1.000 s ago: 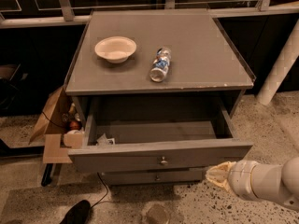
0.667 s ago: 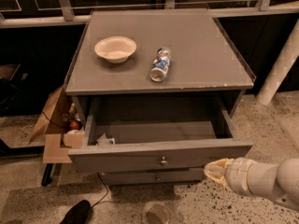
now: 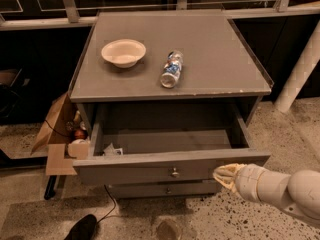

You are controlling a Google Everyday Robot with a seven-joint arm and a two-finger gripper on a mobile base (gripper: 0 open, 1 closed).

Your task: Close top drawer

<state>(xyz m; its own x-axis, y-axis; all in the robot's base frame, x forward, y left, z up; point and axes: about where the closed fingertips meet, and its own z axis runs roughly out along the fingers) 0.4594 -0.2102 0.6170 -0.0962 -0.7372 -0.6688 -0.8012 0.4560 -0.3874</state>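
Nearest to me, the speckled floor (image 3: 225, 219) is showing at the bottom of the view w/ a dark shoe-like shape (image 3: 82, 228) at the lower left and a thin cable (image 3: 107, 204) running from it up toward the cabinet; the arm (image 3: 280, 189) is reaching in from the lower right, pale and rounded; the gripper (image 3: 220, 174) is sitting at the right part of the top drawer's front, right of the knob (image 3: 174, 172), its fingers (image 3: 227, 176) drawn together into one tapering yellowish tip and gripping nothing; I can't tell whether the tip is actually touching the wood. The top drawer (image 3: 125, 173) is standing pulled well out from the cabinet – grey front facing me, inside mostly bare, w/ a bit of crumpled white stuff (image 3: 112, 150) lying in the front-left corner; below it a second drawer front (image 3: 150, 190) is sitting flush, approx. the same grey. Left of the cabinet a cardboard box (image 3: 55, 134) is leaning open w/ small items inside – too unclear to name. Further back, on the cabinet top (image 3: 210, 54), a pale bowl (image 3: 123, 52) is sitting upright at the left and a metal drink can is lying on its side just right of it, the two apart; a white pole (image 3: 297, 74) is slanting at the far right; behind everything a window rail (image 3: 40, 21) is running across.
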